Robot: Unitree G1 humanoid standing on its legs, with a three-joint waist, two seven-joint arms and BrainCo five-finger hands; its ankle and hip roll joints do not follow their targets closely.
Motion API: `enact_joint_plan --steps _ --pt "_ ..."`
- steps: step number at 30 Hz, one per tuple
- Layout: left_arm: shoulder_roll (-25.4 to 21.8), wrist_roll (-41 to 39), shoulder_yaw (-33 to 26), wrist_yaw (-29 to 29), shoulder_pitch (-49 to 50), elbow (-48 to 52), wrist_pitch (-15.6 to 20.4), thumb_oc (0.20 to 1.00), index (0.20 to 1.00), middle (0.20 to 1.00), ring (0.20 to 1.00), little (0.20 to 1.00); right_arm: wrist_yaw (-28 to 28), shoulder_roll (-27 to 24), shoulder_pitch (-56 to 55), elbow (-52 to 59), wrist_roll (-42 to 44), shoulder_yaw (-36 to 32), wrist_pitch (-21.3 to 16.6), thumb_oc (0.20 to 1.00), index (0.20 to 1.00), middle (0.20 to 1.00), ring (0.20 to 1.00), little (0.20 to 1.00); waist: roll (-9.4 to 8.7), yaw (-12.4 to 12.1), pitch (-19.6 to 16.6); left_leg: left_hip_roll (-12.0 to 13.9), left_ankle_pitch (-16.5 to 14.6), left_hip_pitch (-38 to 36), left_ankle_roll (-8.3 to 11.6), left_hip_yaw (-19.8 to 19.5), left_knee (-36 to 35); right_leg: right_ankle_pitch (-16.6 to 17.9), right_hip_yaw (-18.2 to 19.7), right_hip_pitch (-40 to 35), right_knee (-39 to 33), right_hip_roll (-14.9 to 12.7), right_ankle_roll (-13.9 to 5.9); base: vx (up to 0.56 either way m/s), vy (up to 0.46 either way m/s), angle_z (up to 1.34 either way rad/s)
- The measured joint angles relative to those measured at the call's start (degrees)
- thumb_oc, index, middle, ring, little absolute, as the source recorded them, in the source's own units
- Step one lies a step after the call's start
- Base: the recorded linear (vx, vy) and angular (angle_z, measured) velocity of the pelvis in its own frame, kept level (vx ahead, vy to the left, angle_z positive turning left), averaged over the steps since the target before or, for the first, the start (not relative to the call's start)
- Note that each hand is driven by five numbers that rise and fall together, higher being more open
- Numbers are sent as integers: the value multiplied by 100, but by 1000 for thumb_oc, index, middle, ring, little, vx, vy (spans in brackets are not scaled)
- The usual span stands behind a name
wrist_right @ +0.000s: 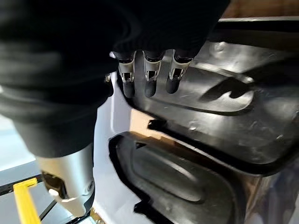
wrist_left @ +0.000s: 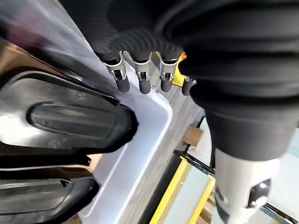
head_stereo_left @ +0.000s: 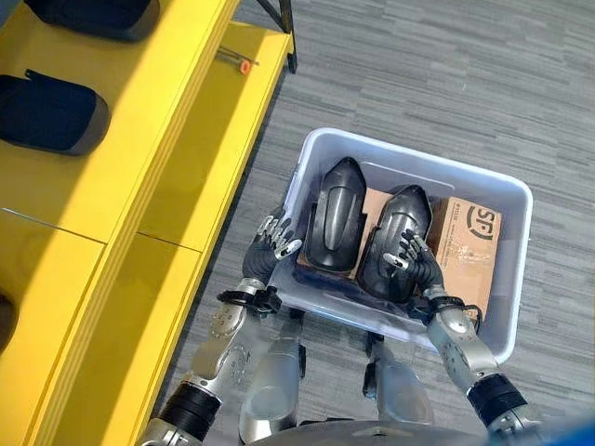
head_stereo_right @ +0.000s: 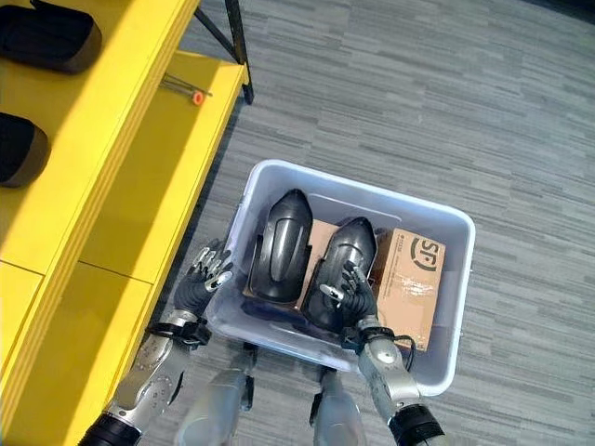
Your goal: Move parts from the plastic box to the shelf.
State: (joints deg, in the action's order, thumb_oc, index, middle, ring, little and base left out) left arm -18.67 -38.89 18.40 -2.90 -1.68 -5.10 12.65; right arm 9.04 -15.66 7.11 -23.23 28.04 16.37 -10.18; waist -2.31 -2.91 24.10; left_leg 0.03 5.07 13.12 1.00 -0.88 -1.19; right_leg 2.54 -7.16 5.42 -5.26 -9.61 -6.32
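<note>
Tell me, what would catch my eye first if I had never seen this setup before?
Probably the pale plastic box on the grey floor, holding two glossy black moulded parts side by side and a cardboard carton next to them. The robot's right hand is over the nearer black part, its left hand at the box's outer wall. A bright yellow shelf runs along the left.

Both eye views look steeply down from the head, mid-range: plastic box (head_stereo_left: 507,190) centre-right of frame, yellow shelf (head_stereo_left: 139,139) along the left, right eye slightly offset. Each wrist view sits very close along its own hand, facing into the box; both share the black parts (wrist_left: 70,116) with the eye views.
</note>
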Motion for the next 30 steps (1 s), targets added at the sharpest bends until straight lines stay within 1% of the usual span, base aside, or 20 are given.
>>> enact_joint_plan --steps 11,21,23,27,30 --pt "-1 -9 -19 -8 -5 0 1 1000 1000 1000 1000 1000 259 -2 -34 -286 -7 -76 17 1000 1000 1000 1000 1000 19 -2 10 0 -1 53 0 -21 19 4 -5 39 0 0 4 0 0 0" --pt "-8 -46 -37 -11 11 -1 3 1000 1000 1000 1000 1000 278 -26 -410 -125 -28 -453 16 1000 1000 1000 1000 1000 6 34 17 1 0 166 -1 -39 43 15 -17 136 0 6 3 0 0 0" --pt "-10 -46 -36 -11 11 -1 3 1000 1000 1000 1000 1000 290 -47 -491 -116 -39 -474 16 1000 1000 1000 1000 1000 -15 43 28 2 0 183 -1 -29 45 21 -8 162 0 6 3 1 -5 -2" --pt "-62 -46 -37 -11 8 -1 4 1000 1000 1000 1000 1000 297 -50 -519 -72 -189 -549 14 1000 1000 1000 1000 1000 -162 89 105 5 0 192 0 -14 43 23 4 180 0 6 3 0 -4 -1" --pt "-93 -46 -42 -11 -1 -1 4 1000 1000 1000 1000 1000 310 -51 -519 -24 -246 -628 10 1000 1000 1000 1000 1000 -190 84 120 5 0 209 -1 -7 38 23 8 198 0 3 3 0 0 0"
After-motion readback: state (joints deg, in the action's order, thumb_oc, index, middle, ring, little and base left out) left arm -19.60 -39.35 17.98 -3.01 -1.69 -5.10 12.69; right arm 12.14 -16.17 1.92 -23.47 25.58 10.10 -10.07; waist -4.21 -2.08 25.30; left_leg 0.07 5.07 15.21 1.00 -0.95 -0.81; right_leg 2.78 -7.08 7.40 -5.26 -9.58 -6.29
